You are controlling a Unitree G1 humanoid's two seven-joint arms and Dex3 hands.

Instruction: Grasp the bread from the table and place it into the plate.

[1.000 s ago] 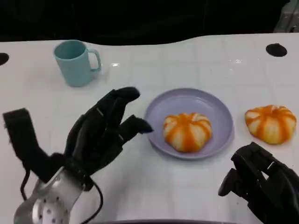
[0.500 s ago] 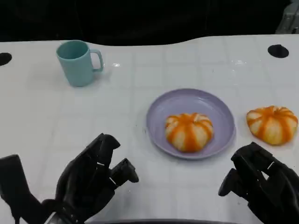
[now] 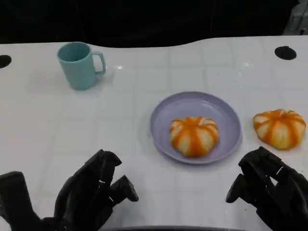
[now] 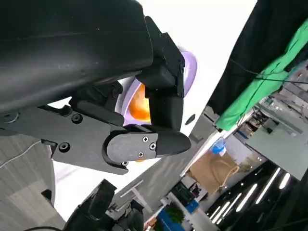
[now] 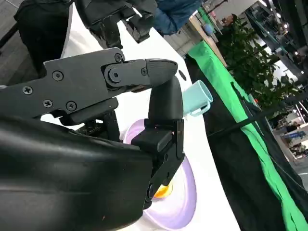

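Bread (image 3: 193,136) in plate (image 3: 169,111); second bread (image 3: 279,127) right of plate

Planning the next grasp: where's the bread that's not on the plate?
In the head view, the loose bread lies on the table's right side, just right of the purple plate, beyond the right hand.

Head view: bright, even overhead light on the white table (image 3: 144,120); small glare spots near the mug (image 3: 79,64) and toward the far right edge. Shadows soft, short, close under the plate (image 3: 195,126) and bread. Bkgd beyond the table near black, no detail. Focus fair, slight softness overall. Wrist views: hand shells close to lens, dark, underexposed; table blown out to white; ceiling lights in the far bkgd bright.
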